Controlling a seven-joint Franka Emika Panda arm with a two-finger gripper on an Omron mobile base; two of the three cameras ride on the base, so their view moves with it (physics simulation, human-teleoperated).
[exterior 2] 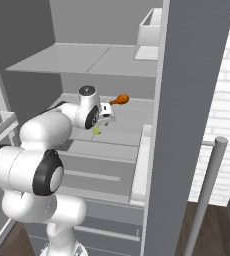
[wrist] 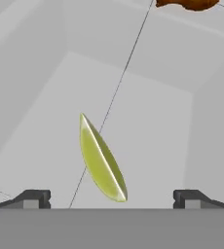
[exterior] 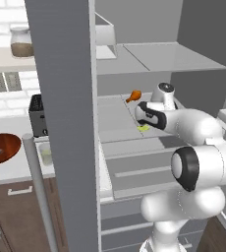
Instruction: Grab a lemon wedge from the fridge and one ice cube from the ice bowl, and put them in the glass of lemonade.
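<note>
Reddish-brown, the one ice bowl (exterior: 2, 148) sits on the counter at far left, beside a toaster (exterior: 37, 117) and the glass of lemonade (exterior: 45, 153). Rightward, the fridge (exterior: 66, 123) door edge blocks part of the shelf, where one lemon wedge (wrist: 102, 161) lies below the spread-apart gripper (wrist: 112, 198) fingertips; one drumstick (exterior: 133, 95) rests behind.

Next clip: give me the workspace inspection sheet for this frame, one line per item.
Surface: grey fridge shelf, lemon wedge lying on it.
Job's things: lemon wedge below the open fingertips, not gripped; fridge door open; ice bowl and glass of lemonade on the counter to the left.
Clutter: drumstick behind the wedge; toaster; jar on a wall shelf.
Grippers: gripper open, over the wedge.
Cables: nothing seen.
Surroundings: white brick wall; brown cabinets.
</note>
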